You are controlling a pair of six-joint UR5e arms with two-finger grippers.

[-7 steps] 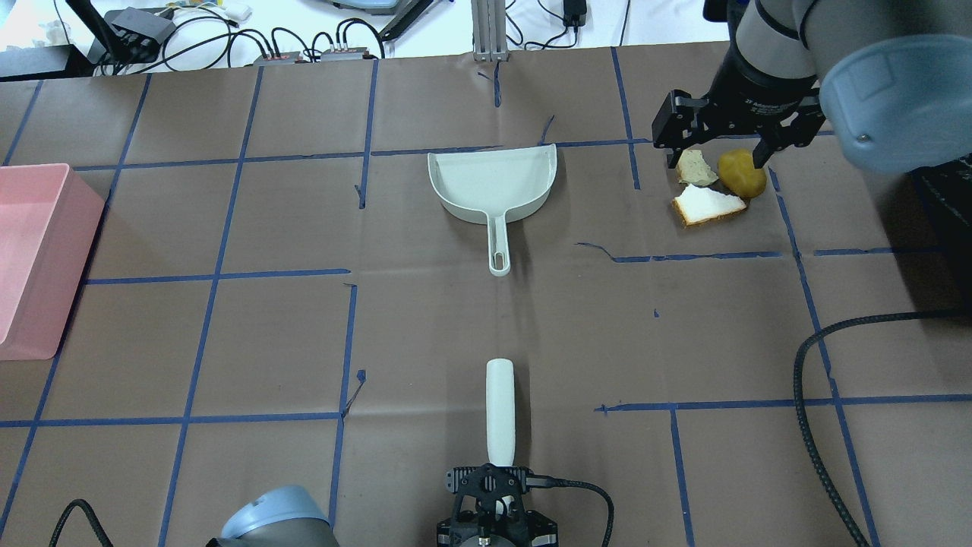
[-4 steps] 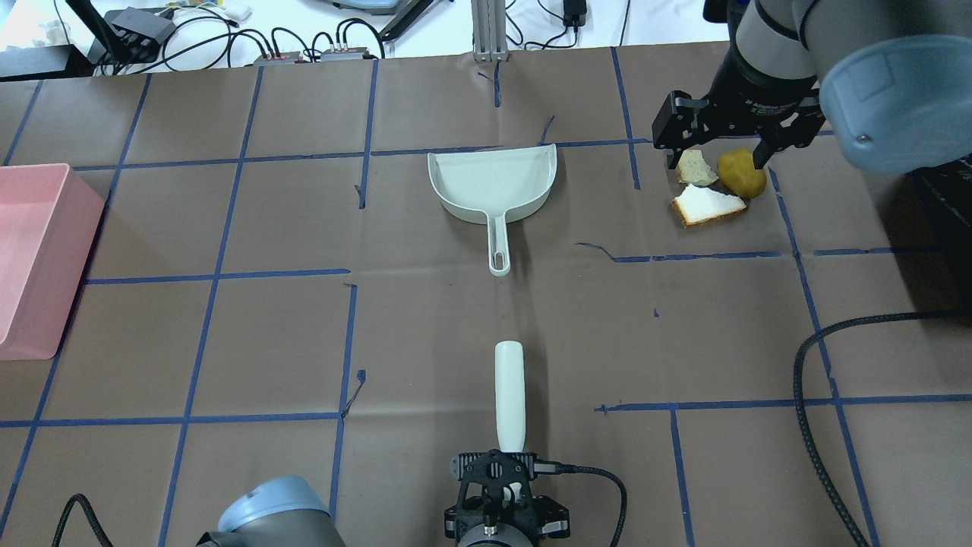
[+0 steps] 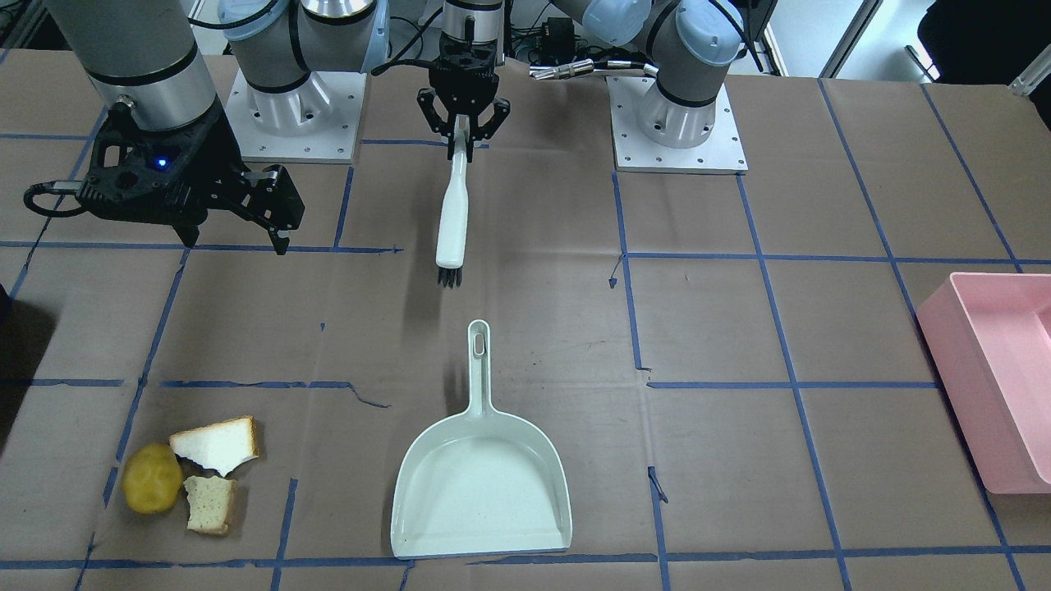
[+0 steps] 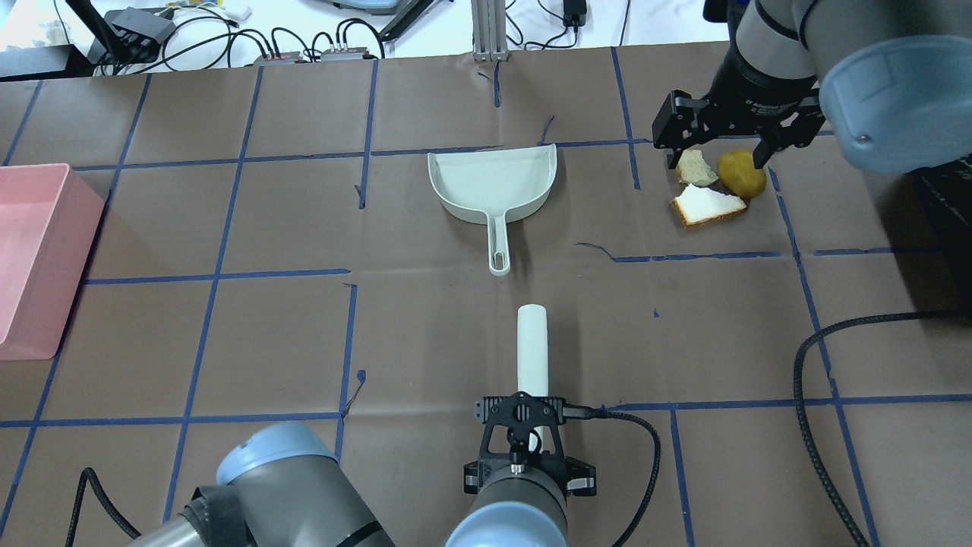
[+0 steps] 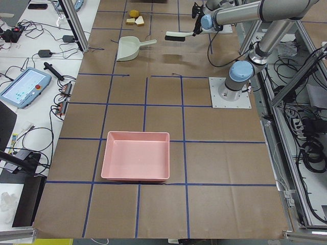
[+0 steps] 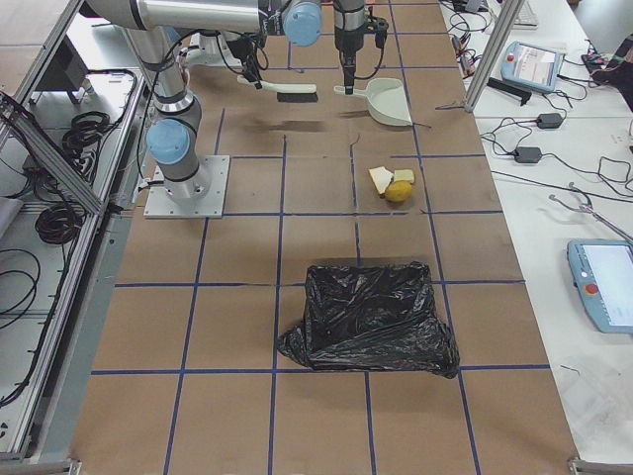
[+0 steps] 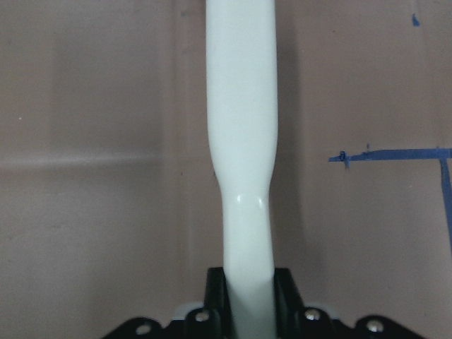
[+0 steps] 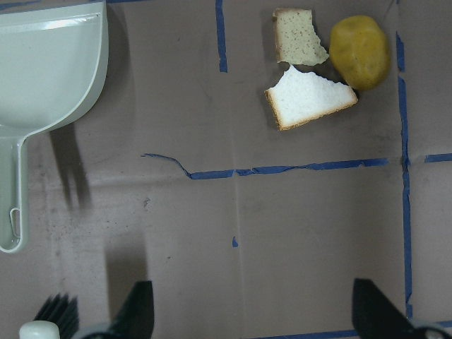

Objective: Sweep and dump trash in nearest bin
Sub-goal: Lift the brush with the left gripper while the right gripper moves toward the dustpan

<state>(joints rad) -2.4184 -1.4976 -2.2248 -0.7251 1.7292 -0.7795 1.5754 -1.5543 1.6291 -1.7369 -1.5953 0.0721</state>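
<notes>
The trash lies in a tight cluster: a yellow lumpy ball [image 4: 742, 172], a white bread slice [image 4: 708, 205] and a speckled bread chunk [image 4: 695, 169]. My right gripper [image 4: 714, 148] hangs open over their far side with nothing between its fingers [image 8: 138, 311]. A white dustpan [image 4: 492, 182] rests mid-table, handle toward me. My left gripper [image 4: 524, 425] is shut on the handle of a white brush [image 4: 531, 346], held level above the table. Its dark bristles [image 3: 448, 277] point down at the table.
A pink bin [image 4: 30, 251] sits at the table's left end. A bin lined with a black bag [image 6: 371, 319] stands at the right end, closer to the trash. A black cable [image 4: 812, 395] loops across the right side. Blue tape lines grid the brown table cover.
My left gripper has carried the brush forward toward the dustpan and slightly right. The right gripper has stayed over the trash, still open.
</notes>
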